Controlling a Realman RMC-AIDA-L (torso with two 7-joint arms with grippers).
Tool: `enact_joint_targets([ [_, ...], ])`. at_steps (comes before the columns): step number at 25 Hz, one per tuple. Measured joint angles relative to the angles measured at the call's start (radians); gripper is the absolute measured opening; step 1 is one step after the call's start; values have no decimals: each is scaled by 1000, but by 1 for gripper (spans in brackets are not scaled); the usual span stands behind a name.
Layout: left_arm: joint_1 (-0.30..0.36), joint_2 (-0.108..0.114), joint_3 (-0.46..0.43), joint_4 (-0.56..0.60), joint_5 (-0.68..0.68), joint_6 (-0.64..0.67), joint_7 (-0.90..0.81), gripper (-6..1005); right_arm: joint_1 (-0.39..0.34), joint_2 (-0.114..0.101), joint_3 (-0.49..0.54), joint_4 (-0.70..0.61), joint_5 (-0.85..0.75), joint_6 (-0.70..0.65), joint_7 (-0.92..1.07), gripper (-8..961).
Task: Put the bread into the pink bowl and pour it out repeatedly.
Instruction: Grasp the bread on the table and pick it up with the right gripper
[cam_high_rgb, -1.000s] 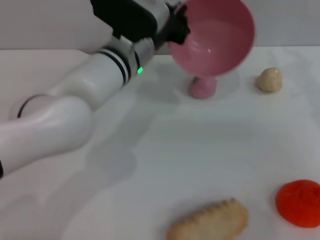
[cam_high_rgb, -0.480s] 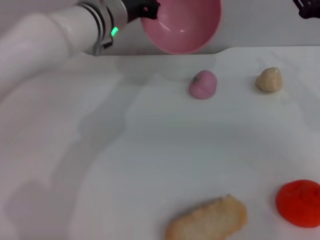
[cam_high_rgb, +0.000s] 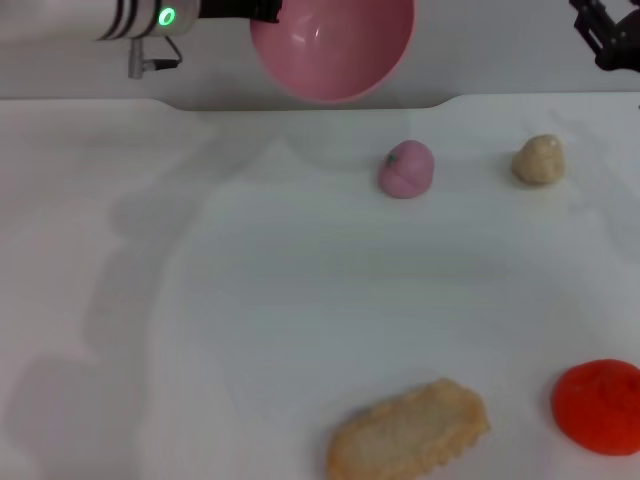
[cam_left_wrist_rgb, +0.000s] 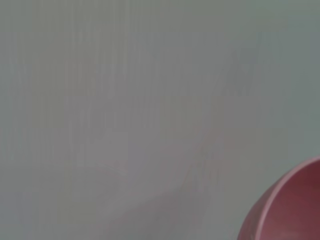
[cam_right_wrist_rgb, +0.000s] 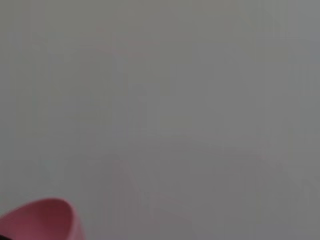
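Left gripper (cam_high_rgb: 262, 10), a dark clamp at the end of a white arm with a green light, pinches the rim of the round, smooth pink plastic bowl (cam_high_rgb: 335, 45) and holds it in the air at the far edge of the white table (cam_high_rgb: 250, 280), its hollow facing the head camera with nothing in it. Part of the bowl's pink rim shows in a corner of the left wrist view (cam_left_wrist_rgb: 290, 210), and a similar pink curve appears in the right wrist view (cam_right_wrist_rgb: 42, 220), probably the same bowl, though the view is too bare to be sure.

On the table near the bowl sits a small pink peach-like toy with a green spot (cam_high_rgb: 406, 168); a small beige rounded lump (cam_high_rgb: 539, 159) lies to its right, well apart. The elongated tan toy bread loaf (cam_high_rgb: 410, 430) rests on the near part of the table, well apart from the bowl, lying aslant with its plain side up. Near it, to the right, lies a flat orange-red round piece (cam_high_rgb: 598, 406).

Right gripper (cam_high_rgb: 605, 30) hangs high at the far right corner, only partly in the head view; whether its dark fingers are spread cannot be told.
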Motion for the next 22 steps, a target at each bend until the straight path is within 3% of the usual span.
enact_joint_targets([
  [5, -15, 16, -99, 0, 76, 144, -7, 38, 20, -2, -1, -7, -103, -79, 107, 476],
  [12, -25, 52, -190, -2, 193, 306, -67, 38, 60, -16, 11, -60, -392, -166, 386, 481],
  [16, -15, 87, -213, -23, 198, 381, -78, 38, 80, -25, 12, -119, -614, -191, 592, 484],
  [22, 24, 106, -222, -18, 198, 434, -94, 39, 130, -40, 10, -214, -1050, -164, 1040, 488],
])
